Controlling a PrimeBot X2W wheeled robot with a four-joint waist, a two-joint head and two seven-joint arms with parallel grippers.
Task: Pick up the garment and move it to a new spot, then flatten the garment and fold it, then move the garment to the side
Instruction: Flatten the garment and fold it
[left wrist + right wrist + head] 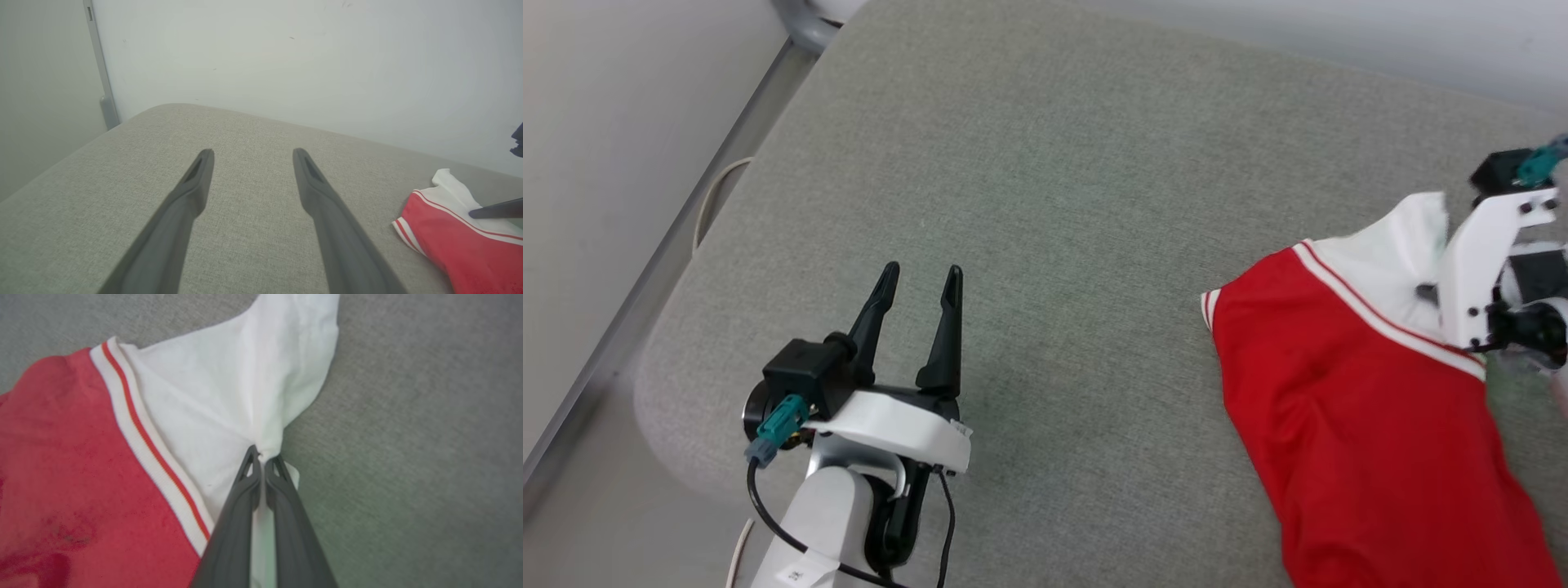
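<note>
One claw engaged: right claw [264, 458] clamped on white fabric of garment [1339, 408], lying at padded worktop [1054, 180] right side. Left claw [921, 273] spread wide, idle. Step: pickup. Next, you lift clear, carry toward centre.

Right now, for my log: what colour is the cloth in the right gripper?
White, on the garment; right wrist view shows it best.

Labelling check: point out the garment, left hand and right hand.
garment [1347, 408], head view, red body panel.
left hand [923, 269], head view, gap between open fingertips.
right hand [264, 456], right wrist view, between fingertips shut on garment.
</note>
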